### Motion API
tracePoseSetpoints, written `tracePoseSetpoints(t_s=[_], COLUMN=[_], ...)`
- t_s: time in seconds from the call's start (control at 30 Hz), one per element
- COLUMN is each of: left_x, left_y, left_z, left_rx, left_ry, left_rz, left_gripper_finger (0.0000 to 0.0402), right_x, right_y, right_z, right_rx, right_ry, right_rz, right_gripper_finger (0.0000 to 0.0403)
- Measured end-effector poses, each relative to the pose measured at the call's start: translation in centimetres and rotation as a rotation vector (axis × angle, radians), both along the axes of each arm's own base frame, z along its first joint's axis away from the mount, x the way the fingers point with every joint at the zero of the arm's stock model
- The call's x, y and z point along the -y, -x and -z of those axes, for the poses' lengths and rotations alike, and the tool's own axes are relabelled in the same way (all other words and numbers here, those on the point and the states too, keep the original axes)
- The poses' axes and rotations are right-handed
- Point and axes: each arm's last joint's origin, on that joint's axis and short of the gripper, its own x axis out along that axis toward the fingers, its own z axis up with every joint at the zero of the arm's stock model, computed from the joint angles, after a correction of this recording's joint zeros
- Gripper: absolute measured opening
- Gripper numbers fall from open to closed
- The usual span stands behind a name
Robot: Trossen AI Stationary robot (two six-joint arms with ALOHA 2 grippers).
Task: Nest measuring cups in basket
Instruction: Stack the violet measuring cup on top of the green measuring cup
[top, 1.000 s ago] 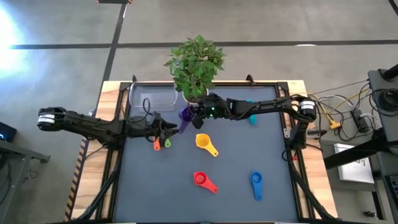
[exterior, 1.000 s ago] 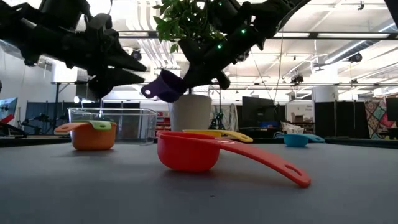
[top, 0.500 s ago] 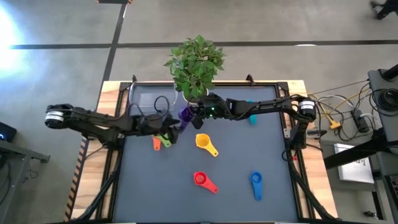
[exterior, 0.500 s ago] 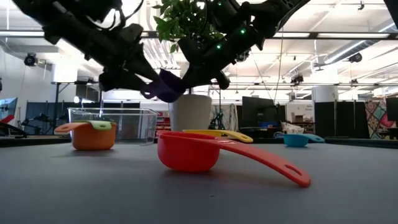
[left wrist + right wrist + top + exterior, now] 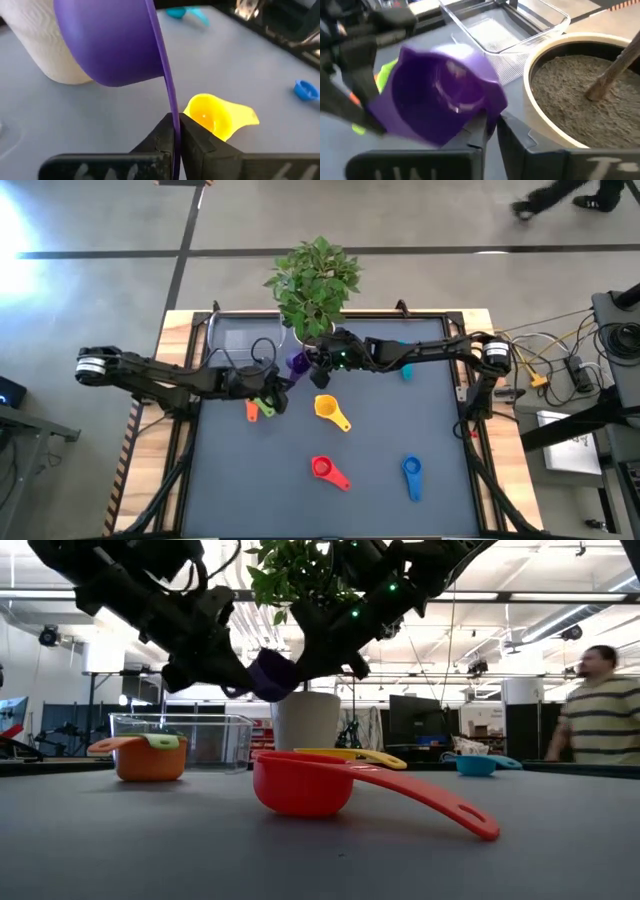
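Handover now under way: left hand (image 5: 173,131), newly closed in and clamped on the purple cup's (image 5: 268,674) handle, right hand (image 5: 490,131) seemingly clenched on it too, aloft before the plant pot (image 5: 306,720), short of the clear basket (image 5: 180,740).

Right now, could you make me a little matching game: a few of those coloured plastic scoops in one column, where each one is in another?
Things:
1. purple plastic measuring cup
2. green plastic measuring cup
3. red plastic measuring cup
4. teal-blue plastic measuring cup

Places:
A. alone on the mat, near the front
B. on the mat under the right arm
C. in the air, held by the left hand and the right hand
D. sitting in the orange plastic measuring cup

Pairs: 1-C, 2-D, 3-A, 4-B
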Motion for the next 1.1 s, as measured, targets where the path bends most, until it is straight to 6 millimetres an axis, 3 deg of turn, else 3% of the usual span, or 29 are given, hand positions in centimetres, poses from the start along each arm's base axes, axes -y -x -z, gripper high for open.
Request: tracePoseSetpoints(t_s=[0.23, 0.43, 0.8, 1.1], left_x=[1.5, 3.9, 8.3, 8.5], left_y=[2.5, 5.3, 9.7, 10.6], left_z=[-0.6, 1.2, 4.7, 6.1], left_rx=[0.127, 0.362, 0.573, 0.587], left_ry=[0.012, 0.16, 0.37, 0.453], left_rz=[-0.06, -0.129, -0.286, -0.368], left_gripper_finger=[0.0, 0.0, 0.0, 0.0], right_x=[-0.6, -1.2, -1.9, -2.0], right_y=[2.2, 4.2, 7.7, 8.7], right_z=[-2.4, -2.8, -1.4, -1.8], right_rx=[-0.027, 0.025, 0.125, 0.153], right_ry=[0.056, 0.071, 0.059, 0.064], right_rz=[-0.038, -0.046, -0.049, -0.052], right_gripper_finger=[0.0128, 0.0175, 0.0187, 0.0187])
